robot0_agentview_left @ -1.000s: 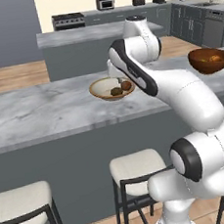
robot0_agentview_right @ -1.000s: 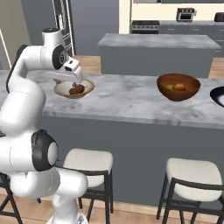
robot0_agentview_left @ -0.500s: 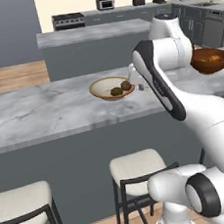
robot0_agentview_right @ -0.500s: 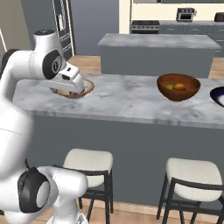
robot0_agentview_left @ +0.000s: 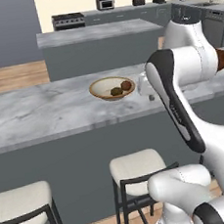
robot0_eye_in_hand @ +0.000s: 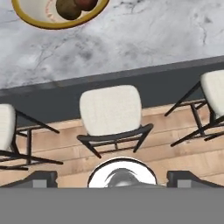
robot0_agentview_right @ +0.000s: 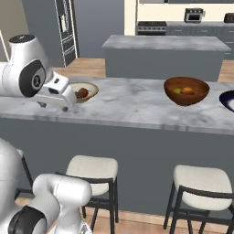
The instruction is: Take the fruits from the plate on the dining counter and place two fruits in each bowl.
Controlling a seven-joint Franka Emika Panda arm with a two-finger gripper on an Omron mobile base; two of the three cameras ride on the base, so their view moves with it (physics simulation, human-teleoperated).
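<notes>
The fruits are sitting in two places on the counter. Two dark ones are lying side by side in the tan bowl, one brown and one more reddish, touching or nearly so. In the right base view the brown bowl is standing well apart from the tan bowl, further along the counter, and it is holding a green fruit and an orange fruit close together. Past the brown bowl, at the picture's edge, a sliver of the plate is showing; whether anything is lying on it cannot be told.

The gripper is hanging just in front of the tan bowl, toward the counter's near edge. Its jaws are standing wide apart with nothing between them, and in the hand view only the two dark tips are peeking up at the bottom.

Three pale-cushioned stools are standing below the counter's near edge on a wooden floor. Behind the counter a second grey island is running across the kitchen.
</notes>
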